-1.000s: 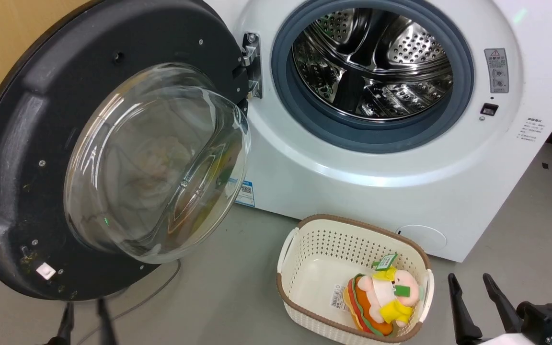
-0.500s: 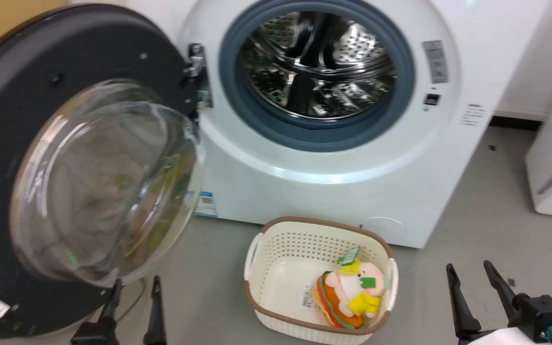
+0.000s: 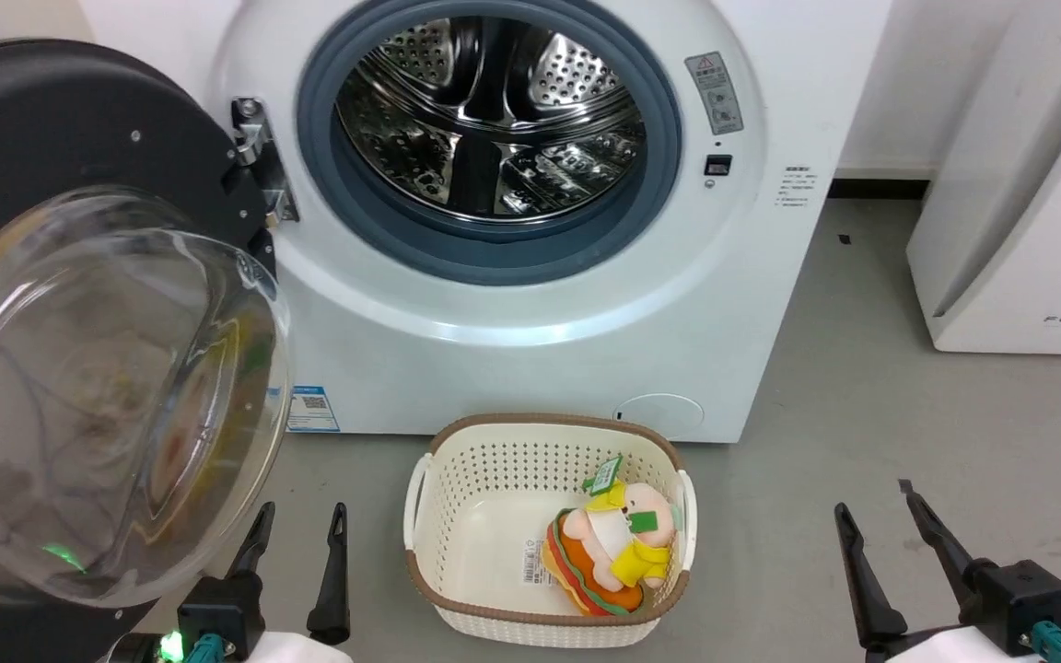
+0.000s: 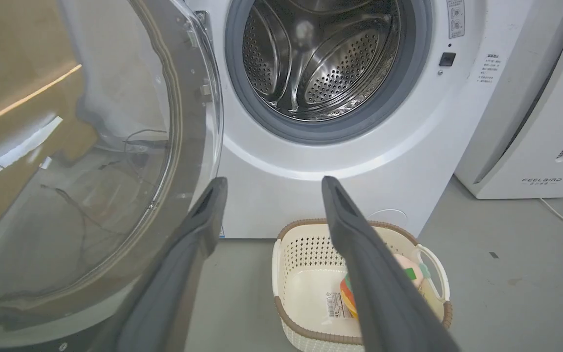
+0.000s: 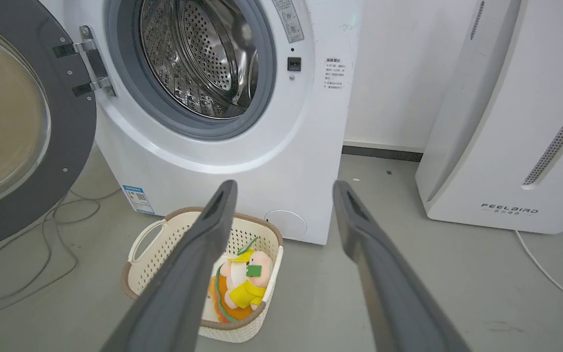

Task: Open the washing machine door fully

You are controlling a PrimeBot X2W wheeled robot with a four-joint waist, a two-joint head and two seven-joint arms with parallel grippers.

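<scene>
One washing machine door (image 3: 52,129) stood wide open at the left of the head view. It hung from a metal hinge (image 3: 259,157) on the left side of the white washer (image 3: 530,368), with its black inner face toward the camera and its clear glass bowl (image 3: 98,396) bulging forward (the glass carried hazy reflections). Right of the hinge, a grey rubber ring framed the steel drum (image 3: 489,129). The left gripper (image 3: 301,511) hovered just beside the bowl's lower right edge, fingers spread and holding nothing; whether it touched the glass could not be told. The right gripper (image 3: 873,499) hung over the grey floor (image 3: 862,396) at the lower right, likewise parted and empty. Between them, in front of the washer, sat a cream basket (image 3: 549,424) with a brown rim, and a plush toy (image 3: 609,552) lay in its right part. A white appliance (image 3: 1019,230) stood to the washer's right.
</scene>
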